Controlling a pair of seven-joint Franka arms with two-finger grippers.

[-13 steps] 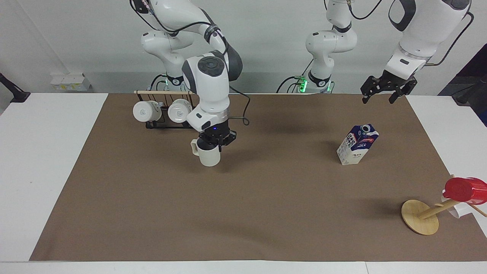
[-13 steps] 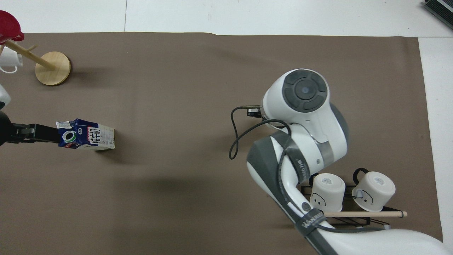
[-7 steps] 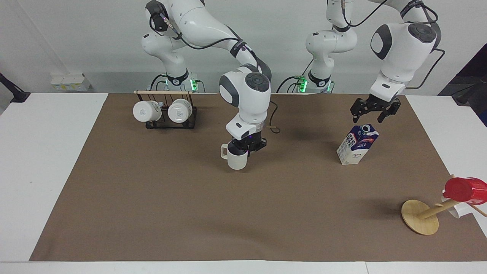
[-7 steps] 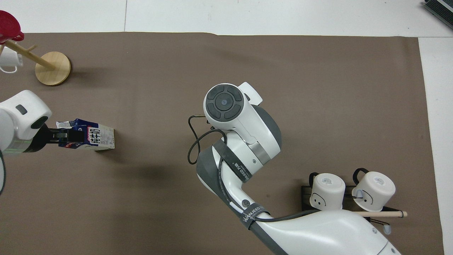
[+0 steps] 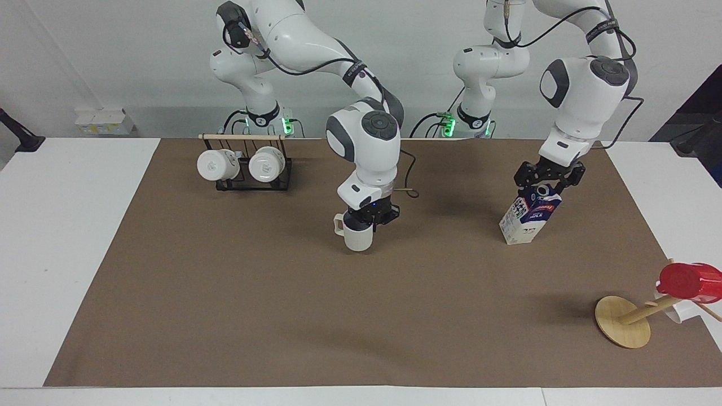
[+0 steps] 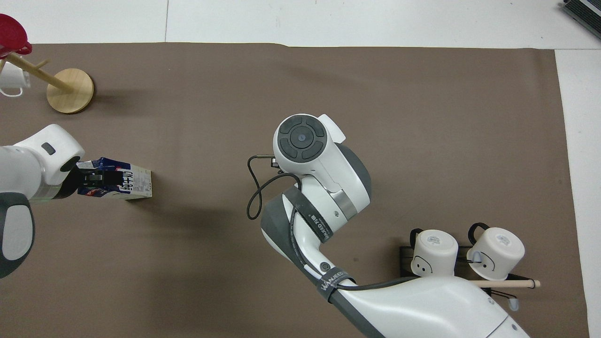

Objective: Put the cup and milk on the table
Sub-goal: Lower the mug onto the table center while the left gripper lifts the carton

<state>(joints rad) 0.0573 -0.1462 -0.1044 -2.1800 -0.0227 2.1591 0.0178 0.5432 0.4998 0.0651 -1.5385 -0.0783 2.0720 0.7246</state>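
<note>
Both arms have shifted: the right arm has carried the cup (image 5: 359,237) toward the middle of the bench (image 5: 67,237), and the left gripper (image 5: 546,181) has dropped onto the milk (image 5: 529,215).

The right gripper (image 5: 369,217) has its jaws closed on the cup's rim, the cup upright at the brown sheet (image 5: 282,304). The left jaws stand open around the carton's blue top; the milk stands on the sheet toward the left arm's end, nearer to the robots than the wooden stand (image 5: 623,321) with the red cup (image 5: 689,281).
</note>
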